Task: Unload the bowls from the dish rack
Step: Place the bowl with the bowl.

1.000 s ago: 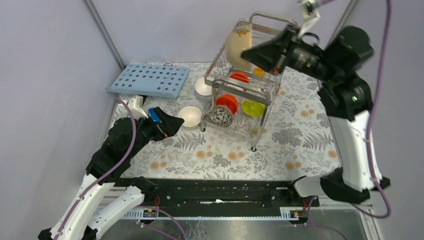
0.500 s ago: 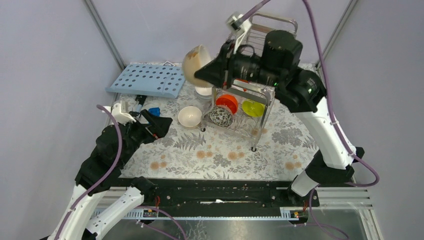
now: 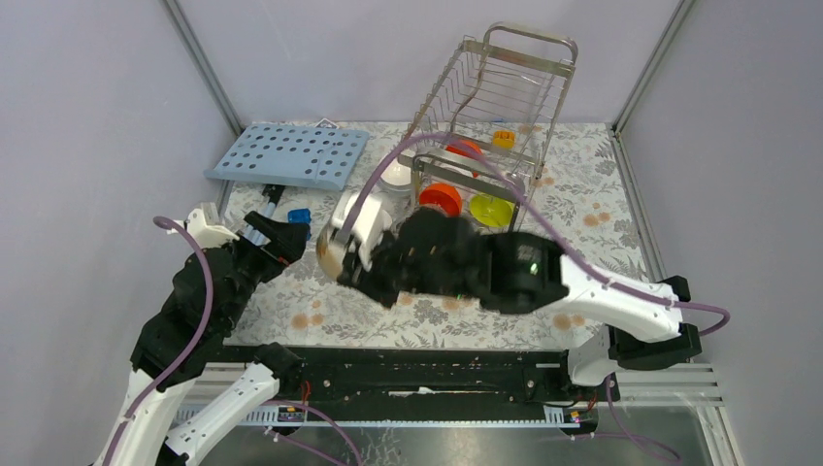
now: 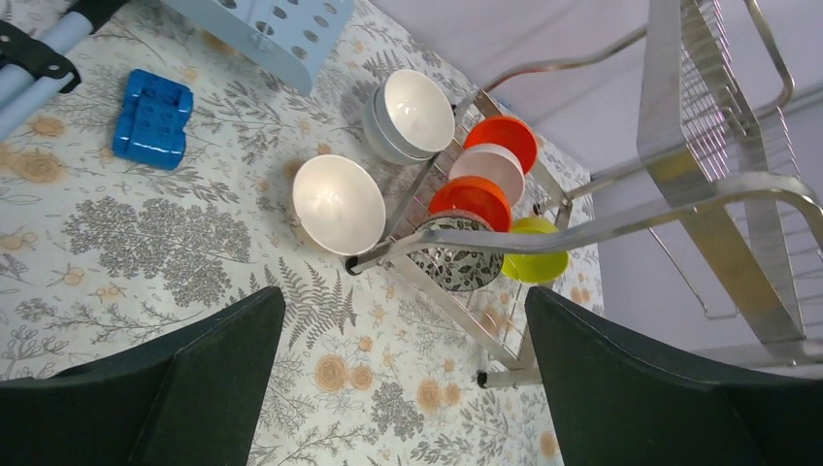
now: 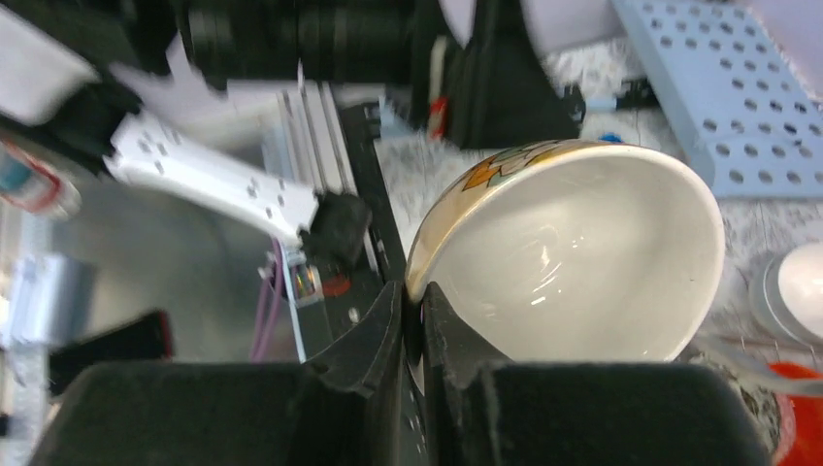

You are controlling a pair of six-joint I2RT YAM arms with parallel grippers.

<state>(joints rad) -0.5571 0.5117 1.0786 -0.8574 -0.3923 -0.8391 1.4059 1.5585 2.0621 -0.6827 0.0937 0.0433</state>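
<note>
- The right gripper [image 5: 412,303] has its fingers pinched narrow on the rim of a cream-beige bowl [image 5: 573,252], 1 finger inside and 1 outside.
- This bowl is tilted. It is glossy white inside, with an orange pattern on its outer wall.
- From above, the held bowl sits near and left of the dish rack [image 3: 490,126], between the rack and the left arm. It is held well above the cloth.
- The left gripper [image 4: 403,320] has its fingers spread wide and holds nothing. It hangs over the left side of the table, near a small blue block [image 4: 152,124].
- 5 bowls stand on edge in the rack's lower tier: an orange-red bowl [image 4: 502,144], a white bowl [image 4: 490,167], a second orange-red bowl [image 4: 471,199], a speckled bowl [image 4: 464,267] and a lime-green bowl [image 4: 536,264].
- A cream-white bowl [image 4: 339,204] sits upright on the cloth just left of the rack. The nested white bowls [image 4: 412,115] are farther back.
- A yellow-orange clip [image 3: 503,139] hangs on the rack's wire.
- A light-blue perforated board [image 3: 289,155] lies at the far left.
</note>
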